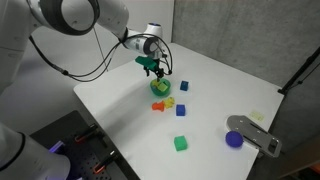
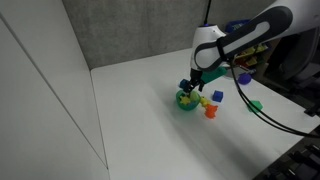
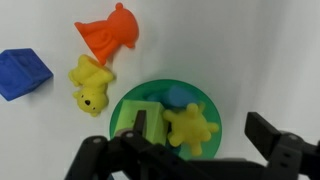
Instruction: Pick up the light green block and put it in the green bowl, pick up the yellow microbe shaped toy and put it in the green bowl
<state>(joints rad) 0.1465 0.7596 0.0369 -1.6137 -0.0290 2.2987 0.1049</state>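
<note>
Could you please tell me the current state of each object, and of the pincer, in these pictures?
black robot pincer: open, empty, above the bowl.
small round bright green bowl: upright, holding three items.
pale light green block: inside the bowl.
pale yellow spiky microbe toy: inside the bowl, not gripped.
orange toy: on the table, outside the bowl.
yellow bear-like toy: on the table.
blue block: on the table.

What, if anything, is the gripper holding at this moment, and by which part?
Nothing: the gripper is open over the green bowl, its fingers clear of the yellow microbe shaped toy inside.
</note>
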